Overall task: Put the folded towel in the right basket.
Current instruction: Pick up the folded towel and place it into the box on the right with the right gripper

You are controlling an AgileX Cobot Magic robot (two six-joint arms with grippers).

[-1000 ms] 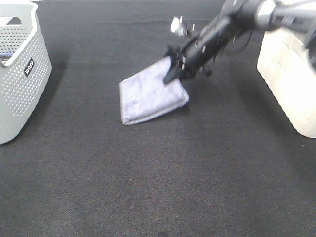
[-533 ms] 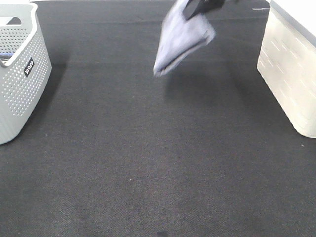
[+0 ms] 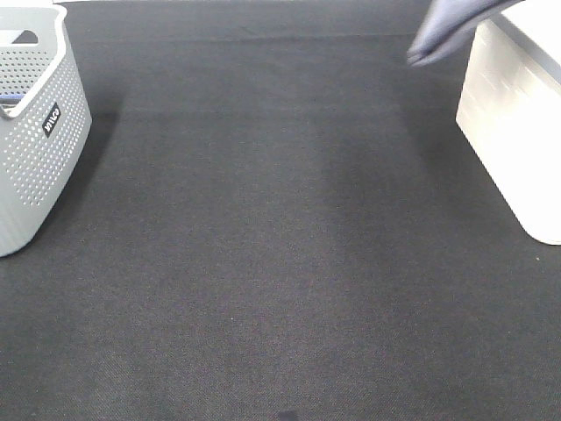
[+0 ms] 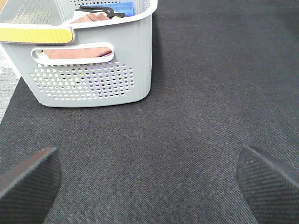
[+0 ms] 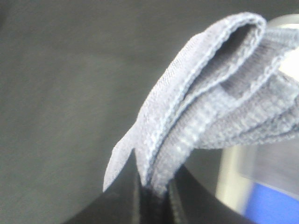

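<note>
Tabletop (image 3: 263, 263): dark woven cloth.
Right basket (image 3: 517, 132): white, at the right edge.
Left basket (image 3: 35, 149): grey, perforated (cloths inside).
Folded towel (image 3: 447, 26): blue-grey, aloft by the white basket's rim, pinched in the right gripper (image 5: 154, 193) jaws.
Left gripper (image 4: 149, 179): jaws wide, holding nothing.

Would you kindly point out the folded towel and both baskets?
folded towel (image 5: 196, 107), right wrist view, layered edge.
right basket (image 3: 508, 132), exterior high view, side wall.
left basket (image 3: 35, 175), exterior high view, perforated wall.
</note>
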